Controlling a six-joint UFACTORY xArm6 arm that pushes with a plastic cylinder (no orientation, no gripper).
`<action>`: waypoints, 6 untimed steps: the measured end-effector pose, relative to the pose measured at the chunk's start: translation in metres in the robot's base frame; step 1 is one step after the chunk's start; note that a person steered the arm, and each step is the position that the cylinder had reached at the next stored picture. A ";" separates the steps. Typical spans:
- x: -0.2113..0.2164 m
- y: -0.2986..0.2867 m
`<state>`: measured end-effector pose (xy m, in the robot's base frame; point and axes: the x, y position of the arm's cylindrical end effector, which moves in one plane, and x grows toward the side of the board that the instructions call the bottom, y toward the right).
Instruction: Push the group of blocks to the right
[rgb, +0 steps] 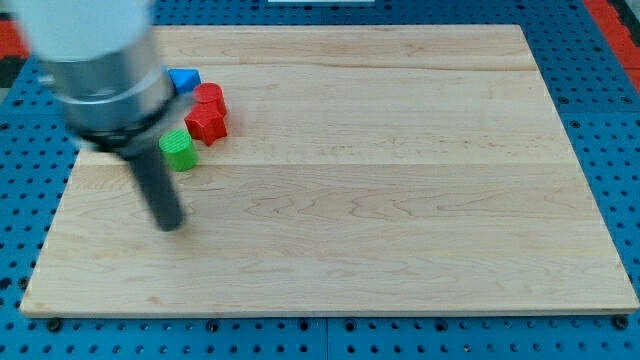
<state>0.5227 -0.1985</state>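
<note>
my tip (171, 224) sitting below green block (179, 150), not touching | dark rod end effector | group lying near worktop (400, 200) top-left corner | push pending

Bright, even overhead light gives soft shadows on the wooden board (400, 200), while the near arm housing (95, 60) looks blurred.

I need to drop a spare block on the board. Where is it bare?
Everything from the red blocks to the board's right edge is bare, and so is the bottom strip. The top-left corner is crowded: blue block, green block, with my tip just below them.
</note>
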 end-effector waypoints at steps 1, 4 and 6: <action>-0.008 -0.100; -0.067 -0.106; -0.180 -0.103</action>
